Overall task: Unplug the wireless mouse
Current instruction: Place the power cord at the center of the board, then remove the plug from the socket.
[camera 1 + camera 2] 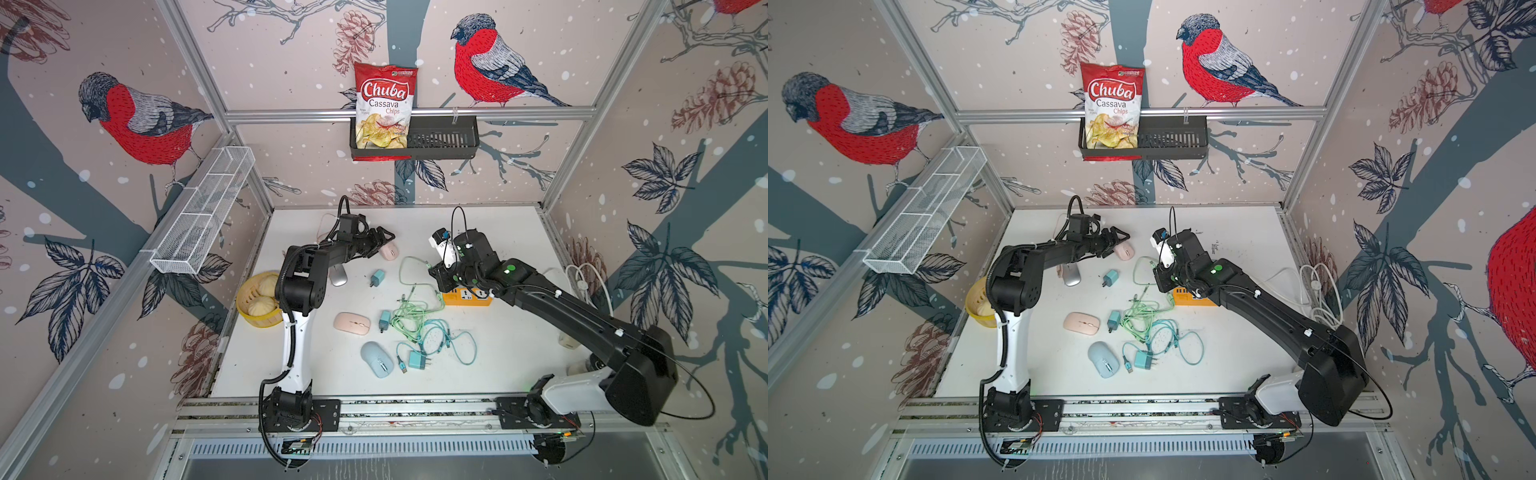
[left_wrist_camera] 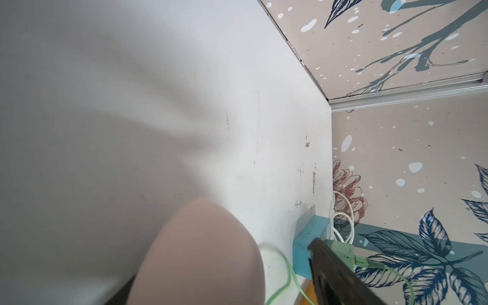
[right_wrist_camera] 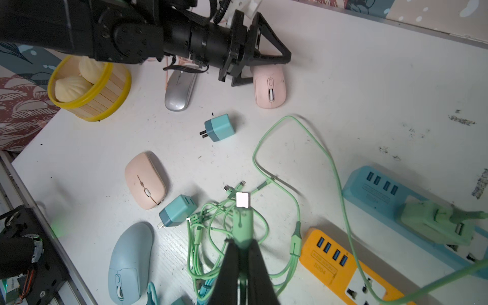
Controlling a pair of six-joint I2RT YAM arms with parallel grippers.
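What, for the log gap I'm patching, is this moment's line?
left gripper: open at back pink mouse | right gripper: shut on green cable plug

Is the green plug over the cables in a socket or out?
Out: the plug shows a bare metal tip, free in the right jaws.

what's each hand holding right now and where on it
The right hand is clamped on the green cable's USB plug, gripping it just behind the metal tip. The left hand is open at the pink mouse, holding nothing.
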